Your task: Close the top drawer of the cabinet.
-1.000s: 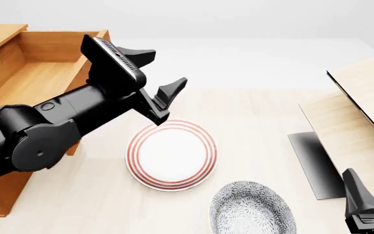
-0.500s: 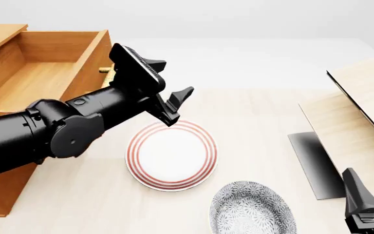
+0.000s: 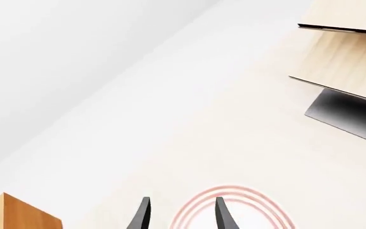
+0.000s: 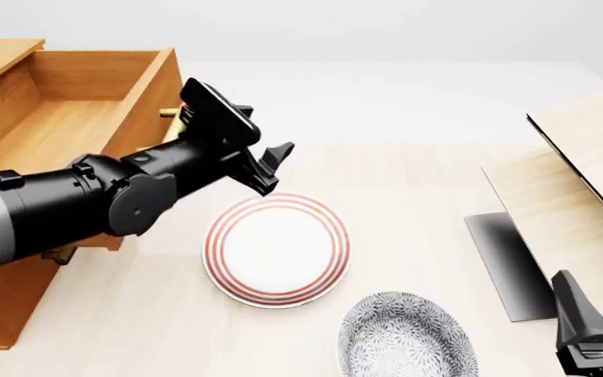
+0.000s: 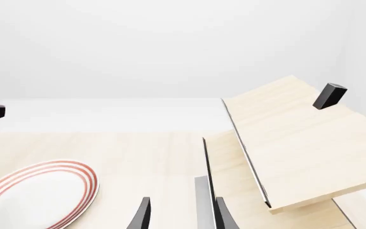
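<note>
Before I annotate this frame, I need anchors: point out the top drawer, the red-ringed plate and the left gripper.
top drawer (image 4: 56,129): front view, on its bare inside floor.
red-ringed plate (image 4: 276,250): front view, on its white centre.
left gripper (image 4: 263,163): front view, midway between its fingertips.

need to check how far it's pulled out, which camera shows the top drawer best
The front view: the top drawer stands open, its inside and right wall plain, behind the left gripper. The left wrist view catches only an orange-brown corner; the right wrist view only a sliver at its edge.
</note>
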